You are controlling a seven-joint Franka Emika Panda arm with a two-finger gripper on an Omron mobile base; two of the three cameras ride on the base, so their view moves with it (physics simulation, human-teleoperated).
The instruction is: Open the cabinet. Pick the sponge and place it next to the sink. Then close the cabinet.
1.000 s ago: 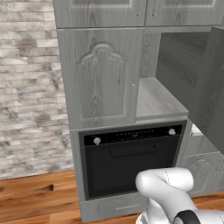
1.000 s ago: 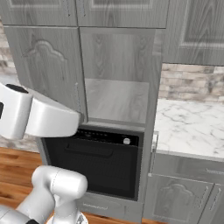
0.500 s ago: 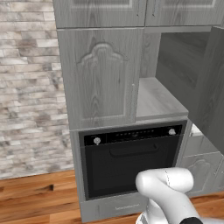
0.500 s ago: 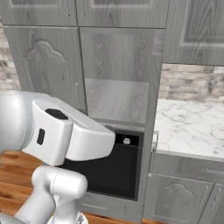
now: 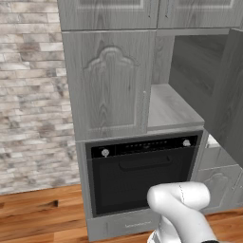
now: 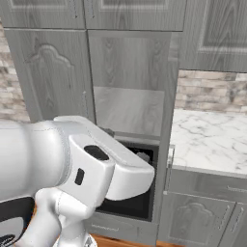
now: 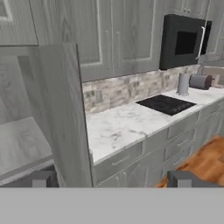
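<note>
The cabinet stands with its left arched door (image 5: 111, 85) shut and its right door (image 5: 232, 99) swung open. The bare grey shelf (image 5: 168, 109) inside holds nothing I can see. In the right base view the open compartment (image 6: 128, 96) is beside the shut door (image 6: 53, 82). In the hand view the open door's edge (image 7: 61, 118) stands close in front, with the shelf (image 7: 22, 144) to its left. My gripper (image 7: 111, 181) is open, fingertips (image 7: 41, 179) wide apart and nothing between them. The sponge and the sink are out of view.
A black oven (image 5: 142, 171) sits under the cabinet compartment. A marble counter (image 6: 207, 140) runs to the right, with a black cooktop (image 7: 165, 104), a grey canister (image 7: 183, 84) and a microwave (image 7: 183, 41) above. My white arm link (image 6: 96, 164) crosses low before the oven.
In the right base view my big white arm link has swung from the left edge toward the middle, now covering much of the oven. The cabinet doors have not moved.
</note>
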